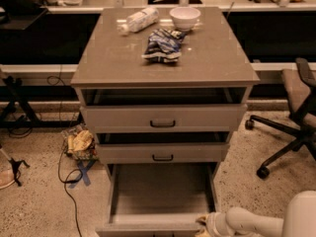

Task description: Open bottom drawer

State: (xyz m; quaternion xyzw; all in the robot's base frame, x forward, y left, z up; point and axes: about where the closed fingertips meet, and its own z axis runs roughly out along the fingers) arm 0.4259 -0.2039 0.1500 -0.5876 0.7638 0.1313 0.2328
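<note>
The bottom drawer (158, 194) of the grey-beige cabinet is pulled far out, its empty inside showing; its front (143, 228) lies at the picture's lower edge and its handle is cut off from view. My gripper (203, 223) is at the drawer front's right end, at the tip of my white arm (247, 222) that comes in from the lower right. The middle drawer (163, 153) and the top drawer (163, 117) each stand slightly out, with black bar handles.
On the cabinet top (113, 58) lie a plastic bottle (139, 20), a white bowl (184, 18) and a blue snack bag (162, 44). An office chair (291, 117) stands to the right. A bag of items (79, 143) and cables (66, 181) lie on the floor to the left.
</note>
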